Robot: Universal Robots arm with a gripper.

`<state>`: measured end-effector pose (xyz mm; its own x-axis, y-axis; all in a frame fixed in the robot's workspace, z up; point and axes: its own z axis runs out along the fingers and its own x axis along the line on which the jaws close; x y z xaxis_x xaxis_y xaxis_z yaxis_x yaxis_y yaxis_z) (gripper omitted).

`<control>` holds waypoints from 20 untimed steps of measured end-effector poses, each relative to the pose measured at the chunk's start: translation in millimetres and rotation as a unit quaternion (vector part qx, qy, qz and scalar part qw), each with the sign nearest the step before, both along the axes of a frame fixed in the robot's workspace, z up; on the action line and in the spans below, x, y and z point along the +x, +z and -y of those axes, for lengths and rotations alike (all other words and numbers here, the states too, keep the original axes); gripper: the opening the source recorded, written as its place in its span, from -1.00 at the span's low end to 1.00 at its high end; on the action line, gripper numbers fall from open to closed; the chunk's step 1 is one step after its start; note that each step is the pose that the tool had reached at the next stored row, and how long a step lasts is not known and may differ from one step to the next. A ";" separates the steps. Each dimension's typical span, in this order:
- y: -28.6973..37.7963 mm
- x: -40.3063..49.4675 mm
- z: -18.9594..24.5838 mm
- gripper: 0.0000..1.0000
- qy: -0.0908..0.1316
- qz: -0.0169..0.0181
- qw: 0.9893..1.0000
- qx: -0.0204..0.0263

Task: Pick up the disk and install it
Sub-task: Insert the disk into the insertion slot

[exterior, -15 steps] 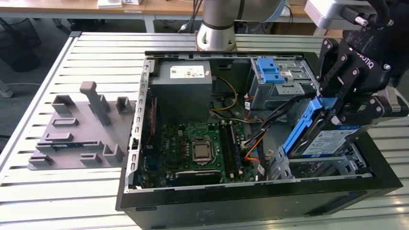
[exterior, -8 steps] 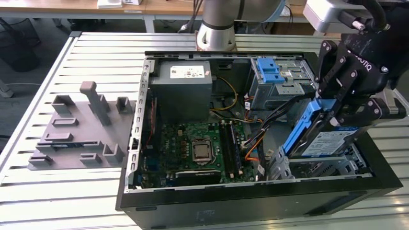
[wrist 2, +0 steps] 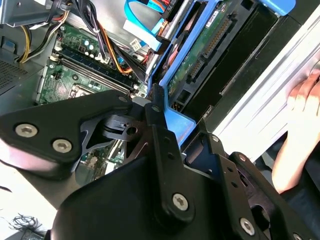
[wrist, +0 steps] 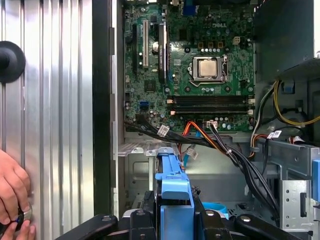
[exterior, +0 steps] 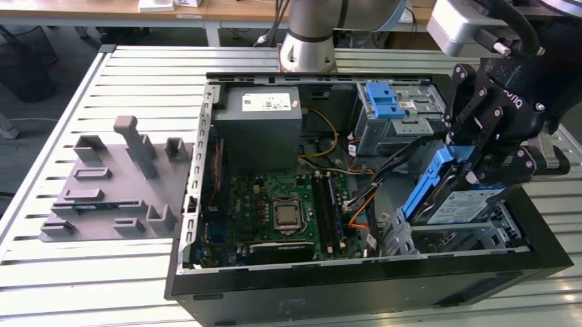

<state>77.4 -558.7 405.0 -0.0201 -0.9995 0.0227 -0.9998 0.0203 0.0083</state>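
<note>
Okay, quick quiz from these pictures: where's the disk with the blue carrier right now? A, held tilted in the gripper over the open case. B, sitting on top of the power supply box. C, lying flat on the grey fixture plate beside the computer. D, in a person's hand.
A: in the exterior view the gripper is shut on the disk, which hangs tilted above the open computer case.
</note>
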 end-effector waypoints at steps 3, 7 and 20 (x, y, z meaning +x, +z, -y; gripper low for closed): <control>-2.3 0.0 0.0 -0.27 0.000 0.000 1.000 0.000; -5.2 0.0 0.0 -0.27 0.000 0.000 1.000 0.000; -17.4 0.0 0.0 -0.27 0.000 0.000 1.000 0.000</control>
<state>77.4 -558.7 387.6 -0.0201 -0.9995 0.0227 -0.9998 0.0203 0.0084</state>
